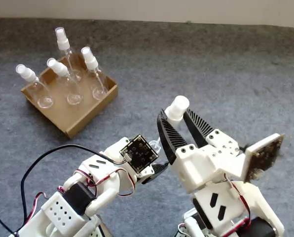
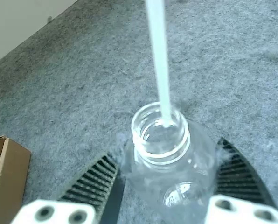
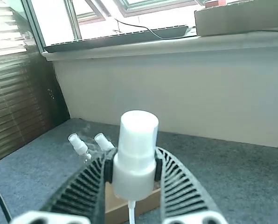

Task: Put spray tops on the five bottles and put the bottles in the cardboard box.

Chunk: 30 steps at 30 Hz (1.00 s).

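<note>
Between the ribbed black fingers of the right gripper [image 3: 132,162] sits a white spray top [image 3: 138,133]. It is clamped at its collar with the cap upward, and its thin tube [image 2: 158,60] hangs straight down. Directly beneath, the left gripper [image 2: 166,156] grips a clear bottle [image 2: 160,135], one finger pressed against each side of its shoulder. The bottle is upright and its neck is uncapped. The lower end of the tube reaches inside that neck, while the spray top itself is held above the rim, not seated on it. From overhead, the right gripper [image 1: 176,115] points away from the arms, with the spray top [image 1: 178,105] at its fingertips and the left arm's wrist just beside and below it. Farther out, beyond both grippers and off to the left arm's side, the box [image 1: 90,114] rests on grey carpet [image 1: 216,64], well apart from the held bottle. Four more bottles [image 1: 67,84] stand inside it, each fitted with a white spray top.
</note>
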{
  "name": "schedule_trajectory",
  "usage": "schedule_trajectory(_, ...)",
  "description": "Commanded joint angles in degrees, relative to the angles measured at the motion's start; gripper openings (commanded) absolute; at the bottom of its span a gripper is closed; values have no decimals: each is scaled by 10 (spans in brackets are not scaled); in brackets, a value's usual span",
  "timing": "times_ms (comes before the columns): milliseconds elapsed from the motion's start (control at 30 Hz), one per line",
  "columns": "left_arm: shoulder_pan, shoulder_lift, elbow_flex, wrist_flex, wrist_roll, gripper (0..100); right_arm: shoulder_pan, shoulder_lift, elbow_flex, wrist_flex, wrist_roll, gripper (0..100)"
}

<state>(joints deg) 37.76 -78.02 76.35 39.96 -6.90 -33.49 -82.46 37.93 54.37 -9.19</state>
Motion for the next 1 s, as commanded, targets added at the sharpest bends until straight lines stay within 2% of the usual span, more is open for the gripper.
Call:
schedule_trajectory(0,-8,-3,-4,1,4,203,-6,-1,17,1,7,6)
schedule_trajectory(400,-8,-3,-4,1,4,203,-10,-1,49,6,7,6)
schedule_trajectory(567,-8,-3,-4,1,4,203,-51,-1,75,6,7,9)
schedule_trajectory(800,-8,-3,-4,1,4,203,-51,-2,75,14,11,12)
schedule_trajectory(967,-8,-3,-4,1,4,203,-51,-2,75,47,10,129)
